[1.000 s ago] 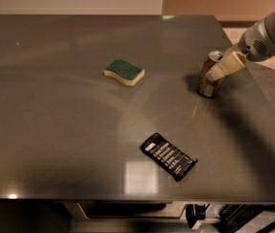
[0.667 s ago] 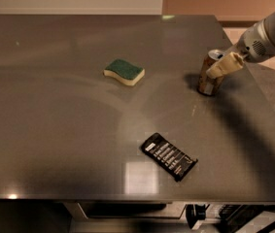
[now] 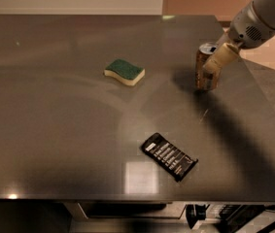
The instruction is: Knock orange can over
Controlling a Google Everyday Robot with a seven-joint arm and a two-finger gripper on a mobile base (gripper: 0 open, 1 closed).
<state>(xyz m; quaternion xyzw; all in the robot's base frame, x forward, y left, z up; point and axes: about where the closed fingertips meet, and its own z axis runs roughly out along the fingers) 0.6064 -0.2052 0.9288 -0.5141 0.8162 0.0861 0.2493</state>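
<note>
The orange can (image 3: 204, 74) stands upright on the grey table (image 3: 54, 130), near its right edge. It has a coppery body and a silver top. My gripper (image 3: 219, 58) reaches in from the upper right on the grey arm (image 3: 256, 23). Its cream tip lies against the can's upper right side and covers part of the can's body.
A green and yellow sponge (image 3: 124, 71) lies on the table left of the can. A black packet with white print (image 3: 169, 156) lies toward the front edge. The table's right edge runs close behind the can, with floor beyond it.
The gripper has risen a little at the can's right side. The can has moved a little with it. The sponge and packet have not moved.
</note>
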